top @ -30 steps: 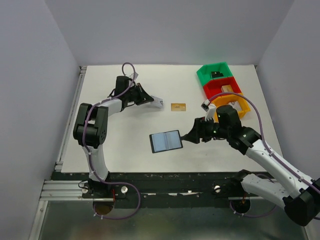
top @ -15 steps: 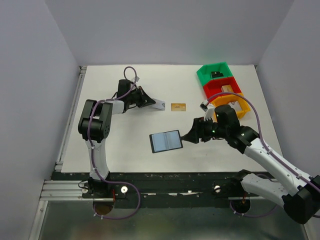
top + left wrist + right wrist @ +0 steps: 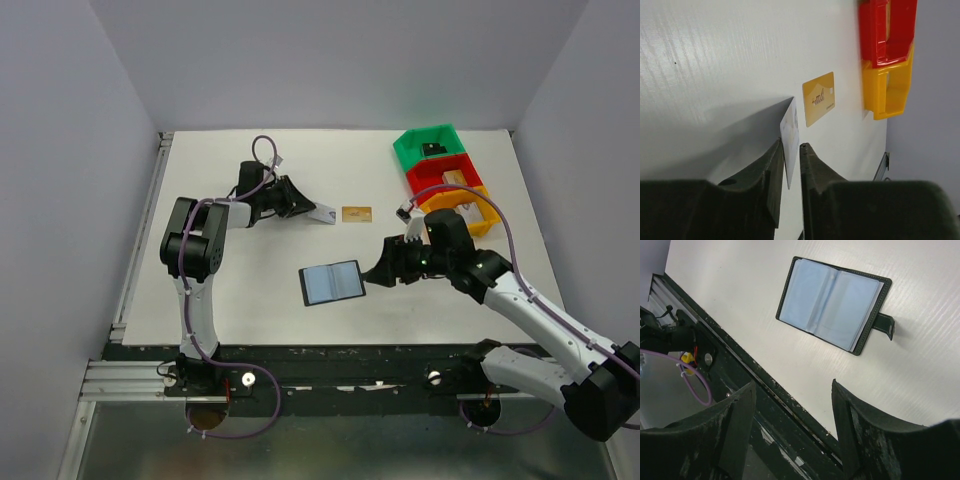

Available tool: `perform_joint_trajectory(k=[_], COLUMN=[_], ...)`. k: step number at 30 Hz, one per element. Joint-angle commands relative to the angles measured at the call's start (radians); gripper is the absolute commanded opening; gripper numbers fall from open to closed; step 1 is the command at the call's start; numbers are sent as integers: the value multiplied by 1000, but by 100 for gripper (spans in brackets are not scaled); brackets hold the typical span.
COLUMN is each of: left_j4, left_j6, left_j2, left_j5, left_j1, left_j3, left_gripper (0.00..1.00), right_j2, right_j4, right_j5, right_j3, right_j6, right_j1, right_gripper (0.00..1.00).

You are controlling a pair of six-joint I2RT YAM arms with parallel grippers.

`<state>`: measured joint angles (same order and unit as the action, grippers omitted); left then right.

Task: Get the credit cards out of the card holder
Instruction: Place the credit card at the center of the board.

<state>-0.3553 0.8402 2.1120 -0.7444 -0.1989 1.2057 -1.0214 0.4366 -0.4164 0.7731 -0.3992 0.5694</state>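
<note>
Silver-grey credit card, seen nearly edge-on between the jaws of the left end effector, low over the table at 11 o'clock from the card holder. The jaws stand only narrowly apart; whether they pinch the card or merely flank it cannot be told. A gold card lies flat just beyond it, at 12 o'clock from the holder. The holder lies open, blue-grey pockets up, strap tab toward 3 o'clock, where the right end effector hovers released, jaws wide, grasping nothing. No cards are visible in the pockets.

Risks: a tilted card, once freed, would likely flop over and could land on the gold card, making both harder to pick apart; a thin card may also cling to a finger pad and be dragged away. Nothing pins the holder, so pushing in a tight card may slide the whole wallet.

Surroundings: green bin, red bin and orange bin in a row at 2 o'clock, close beside the right arm. No obstacle lies between the right end effector and the holder.
</note>
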Motion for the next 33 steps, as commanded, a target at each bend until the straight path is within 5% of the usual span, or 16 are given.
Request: perform_joint_trajectory(k=[1, 10, 20, 25, 30, 32, 33], left_j4=[21, 131, 199, 242, 308, 323, 329], left_j6=[-36, -111, -159, -164, -168, -120, -57], left_j2=[6, -43, -154, -344, -593, -702, -769], left_j5=[-41, -15, 56, 300, 540, 611, 647], left_j1=[-4, 38, 110, 128, 72, 58, 59], left_j3=[49, 57, -44, -158, -283, -348, -392], left_gripper=[36, 52, 59, 62, 70, 76, 91], right_j2=[-12, -2, -17, -8, -92, -135, -150], right_j4=[13, 30, 59, 56, 62, 57, 50], right_j5=[-16, 2, 92, 246, 245, 248, 252], right_j3=[22, 22, 40, 43, 84, 97, 97], right_j6=[17, 22, 16, -4, 5, -3, -3], right_j1=[1, 1, 1, 1, 0, -2, -2], right_gripper=[69, 69, 69, 70, 75, 76, 76])
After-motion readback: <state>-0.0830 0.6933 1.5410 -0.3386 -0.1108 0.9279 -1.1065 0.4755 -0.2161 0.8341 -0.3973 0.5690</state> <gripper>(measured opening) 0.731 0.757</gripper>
